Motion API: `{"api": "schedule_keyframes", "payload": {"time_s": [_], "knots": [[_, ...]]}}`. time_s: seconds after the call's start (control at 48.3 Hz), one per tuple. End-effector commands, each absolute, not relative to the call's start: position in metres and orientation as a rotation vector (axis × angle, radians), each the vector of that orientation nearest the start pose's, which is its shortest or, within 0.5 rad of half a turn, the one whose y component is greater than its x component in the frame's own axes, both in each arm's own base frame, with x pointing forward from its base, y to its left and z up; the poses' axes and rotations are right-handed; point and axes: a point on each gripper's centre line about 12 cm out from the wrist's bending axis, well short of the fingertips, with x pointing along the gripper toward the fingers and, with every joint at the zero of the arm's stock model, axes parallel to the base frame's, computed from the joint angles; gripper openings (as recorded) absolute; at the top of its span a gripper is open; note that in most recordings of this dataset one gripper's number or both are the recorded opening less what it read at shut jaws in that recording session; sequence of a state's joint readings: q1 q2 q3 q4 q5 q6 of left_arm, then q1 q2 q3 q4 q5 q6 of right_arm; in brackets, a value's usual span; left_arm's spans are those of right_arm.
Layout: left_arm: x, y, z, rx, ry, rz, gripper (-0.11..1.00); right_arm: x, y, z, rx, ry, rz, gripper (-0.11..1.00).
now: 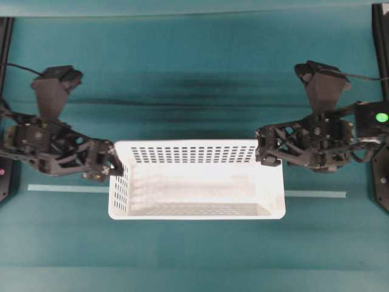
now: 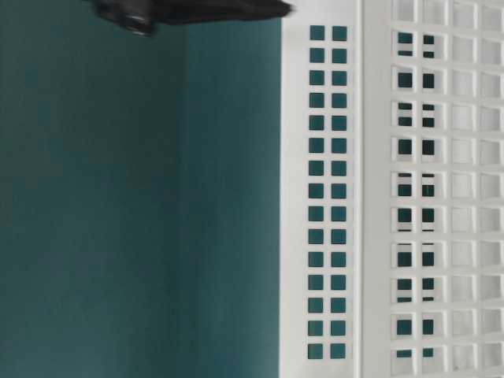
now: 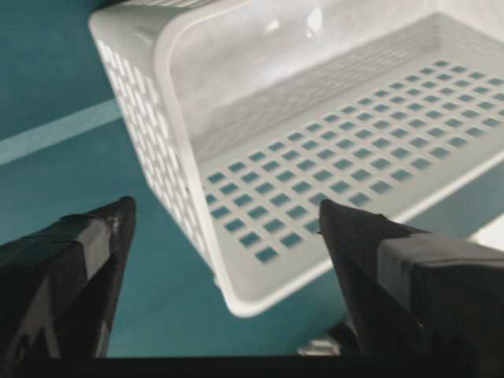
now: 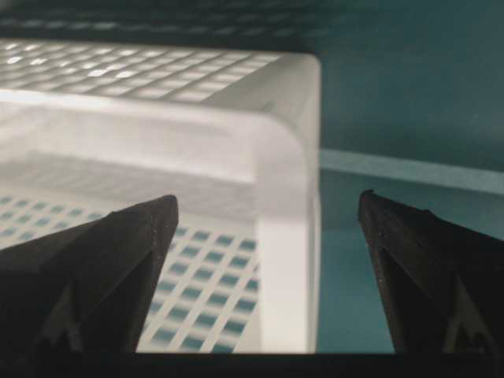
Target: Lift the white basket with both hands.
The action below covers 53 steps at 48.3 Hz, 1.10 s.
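1. Nearest the front edge of the teal counter (image 1: 194,255), in the overhead view, lies the basket (image 1: 197,210), mouth up, its long axis running left to right across the middle.
2. A pale tape line (image 1: 67,188) runs along the counter behind the front wall and shows on both sides of the basket.
3. At the basket's left end, toward the rear corner, the left gripper (image 1: 112,167) reaches in from the left. Its wrist view shows the fingers (image 3: 79,260) spread wide, with the basket's corner rim between them, one finger outside the wall and the other over the inside; no contact is visible.
4. At the right rear corner the right gripper (image 1: 265,152) reaches in from the right. Its wrist view shows the fingers (image 4: 118,260) spread, straddling the end wall, one over the slotted inside and one over the bare counter; they look apart from the plastic.
5. From table level, only slotted white walls and a dark piece of arm (image 2: 189,9) at the top edge can be made out.
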<state>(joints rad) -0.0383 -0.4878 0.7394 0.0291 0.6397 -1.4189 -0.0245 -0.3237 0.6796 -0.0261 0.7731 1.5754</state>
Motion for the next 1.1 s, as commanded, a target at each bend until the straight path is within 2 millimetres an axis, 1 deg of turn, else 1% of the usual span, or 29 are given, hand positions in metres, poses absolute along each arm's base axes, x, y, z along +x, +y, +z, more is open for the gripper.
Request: {"api": "schedule_keyframes", "payload": {"time_s": [0.0,0.041,0.104,0.269,0.331,0.435,0.476,0.539,0.704,0.829,0.953,0.994,1.077], "knots": [[0.271,-0.009,0.277,-1.288,0.686,0.548,0.94,0.295,-0.01,0.242,1.4,0.797,-0.847,0.95],[0.268,-0.008,0.284,-1.291,0.667,0.532,0.94,0.298,-0.01,0.254,1.41,0.762,-0.806,0.95],[0.262,-0.007,0.292,-1.295,0.637,0.506,0.93,0.302,-0.01,0.266,1.414,0.713,-0.749,0.95],[0.25,-0.007,0.316,-1.249,0.545,0.393,0.93,0.311,-0.012,0.289,1.369,0.567,-0.556,0.95],[0.246,-0.007,0.325,-1.228,0.496,0.343,0.93,0.313,-0.012,0.297,1.317,0.508,-0.475,0.95],[0.24,-0.008,0.34,-1.172,0.397,0.241,0.93,0.31,-0.011,0.304,1.196,0.442,-0.364,0.94],[0.238,-0.009,0.349,-1.13,0.349,0.19,0.93,0.308,-0.01,0.307,1.148,0.418,-0.328,0.94],[0.234,-0.009,0.358,-1.082,0.302,0.143,0.93,0.303,-0.01,0.312,1.084,0.385,-0.283,0.94],[0.222,-0.01,0.371,-0.962,0.236,0.079,0.93,0.286,-0.011,0.324,0.952,0.302,-0.204,0.94],[0.215,-0.01,0.376,-0.878,0.215,0.056,0.93,0.273,-0.01,0.331,0.865,0.251,-0.162,0.94],[0.21,-0.01,0.378,-0.784,0.203,0.04,0.93,0.259,-0.01,0.342,0.754,0.193,-0.121,0.94],[0.208,-0.01,0.379,-0.75,0.201,0.035,0.93,0.254,-0.009,0.345,0.688,0.178,-0.107,0.94],[0.208,-0.01,0.378,-0.668,0.204,0.028,0.93,0.248,-0.008,0.346,0.57,0.172,-0.088,0.94]]}}
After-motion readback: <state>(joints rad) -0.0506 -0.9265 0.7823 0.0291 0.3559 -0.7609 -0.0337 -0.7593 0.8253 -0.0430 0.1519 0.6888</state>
